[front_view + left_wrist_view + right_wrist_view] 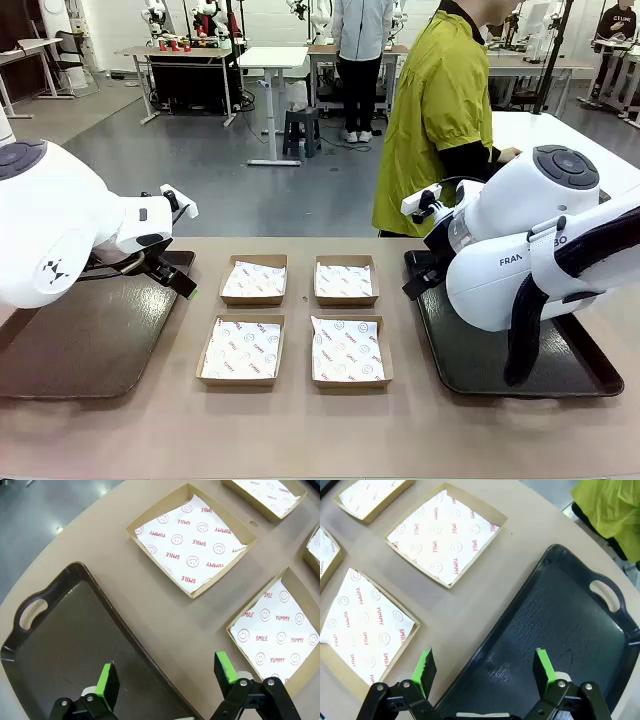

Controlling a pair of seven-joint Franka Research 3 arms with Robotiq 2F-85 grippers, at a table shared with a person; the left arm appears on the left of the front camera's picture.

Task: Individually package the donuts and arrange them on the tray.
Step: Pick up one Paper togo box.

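**Both grippers spread over the tray edges, four lined boxes between them**

At far left, a dark brown tray with a cut-out handle (90,340) lies flat on the beige tabletop (300,430). My left gripper (166,669) hangs above that tray's inner edge with its jaws spread wide and nothing between them. One green-padded finger (107,676) is over the tray floor and the other is over bare table, just beside the nearest box.

In the middle stand four shallow square cardboard boxes in two rows: far left (254,279), far right (345,280), near left (241,350) and near right (347,350). Each is lined with white paper printed in red with "SMILE", "YUMMY" and smiley faces, and the paper is bare.

My right gripper (484,661) is likewise spread and empty, straddling the inner edge of a black handled tray (465,365) at right. Its floor is bare where it shows.

A person in a yellow-green jacket (440,120) stands at the far side, behind the right tray.
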